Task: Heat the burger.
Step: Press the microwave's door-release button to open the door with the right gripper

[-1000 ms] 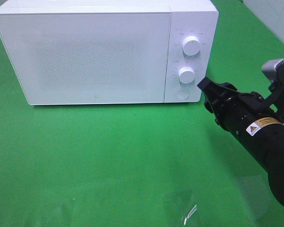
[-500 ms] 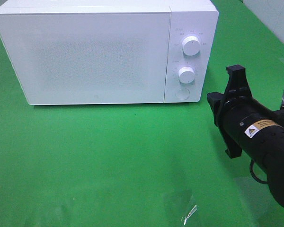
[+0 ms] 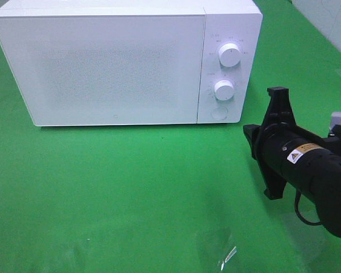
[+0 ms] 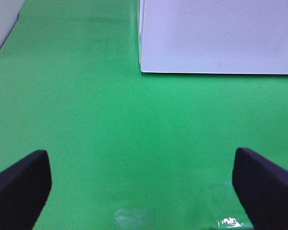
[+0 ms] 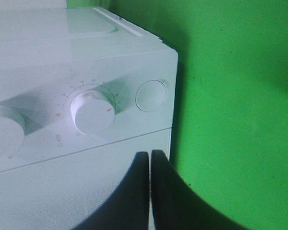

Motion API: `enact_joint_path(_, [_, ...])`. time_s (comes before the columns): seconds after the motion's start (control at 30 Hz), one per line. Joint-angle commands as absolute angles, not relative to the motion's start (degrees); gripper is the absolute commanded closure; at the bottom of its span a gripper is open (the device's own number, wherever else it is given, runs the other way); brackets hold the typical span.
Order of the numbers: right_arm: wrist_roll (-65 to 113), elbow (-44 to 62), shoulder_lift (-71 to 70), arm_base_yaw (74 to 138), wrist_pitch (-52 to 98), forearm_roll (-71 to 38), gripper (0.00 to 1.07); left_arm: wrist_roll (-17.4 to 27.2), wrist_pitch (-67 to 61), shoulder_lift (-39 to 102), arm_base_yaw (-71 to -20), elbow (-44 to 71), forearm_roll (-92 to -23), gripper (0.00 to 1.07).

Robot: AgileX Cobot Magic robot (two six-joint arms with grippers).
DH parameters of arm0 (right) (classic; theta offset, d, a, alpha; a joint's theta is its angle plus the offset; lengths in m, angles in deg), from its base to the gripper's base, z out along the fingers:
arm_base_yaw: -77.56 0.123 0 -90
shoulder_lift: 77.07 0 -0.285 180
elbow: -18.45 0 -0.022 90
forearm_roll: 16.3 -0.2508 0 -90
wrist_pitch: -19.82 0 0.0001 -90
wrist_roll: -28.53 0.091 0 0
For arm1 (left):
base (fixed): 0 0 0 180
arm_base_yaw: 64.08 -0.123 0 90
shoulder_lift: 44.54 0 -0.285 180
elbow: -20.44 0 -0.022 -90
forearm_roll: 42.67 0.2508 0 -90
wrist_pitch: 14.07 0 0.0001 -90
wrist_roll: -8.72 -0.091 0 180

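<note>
Microwave (image 3: 113, 62) closed, right pincer (image 5: 150, 154) pressed together, empty, near its lower knob (image 5: 92, 112), left pincer (image 4: 140, 159) spread wide.

microwave (image 3: 113, 62): white, boxy, standing upright | door (image 3: 102, 68): shut, pale speckled front | controls: strip right of the door, upper knob (image 3: 230, 55) above lower knob (image 3: 224, 90) with a red pointer mark, round button (image 3: 218, 112) beneath | place: far side of the green tabletop (image 3: 131, 187), left of centre in the high view

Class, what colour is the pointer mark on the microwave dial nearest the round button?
Red, on the white dial; the right wrist view shows it best.
</note>
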State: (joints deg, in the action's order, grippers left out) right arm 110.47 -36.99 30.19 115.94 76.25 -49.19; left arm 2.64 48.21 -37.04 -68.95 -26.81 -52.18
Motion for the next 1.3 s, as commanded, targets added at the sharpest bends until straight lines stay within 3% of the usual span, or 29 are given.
enact_joint_path(0.03, [109.9,-35.7,30.1,113.8,74.4,-48.2,1.07,2.5,47.4,-37.4,-69.0,-27.0,-52.6,0.13])
enact_joint_path(0.67, [112.1,-27.7,38.7,112.7,72.2,-44.1,1.07,2.5,47.4,-37.4,-69.0,-27.0,-52.6,0.13])
enact_joint_path(1.3, [113.1,-18.5,46.8,107.5,71.3,-38.6,1.07,2.5,47.4,-37.4,-69.0,-27.0,-52.6,0.13])
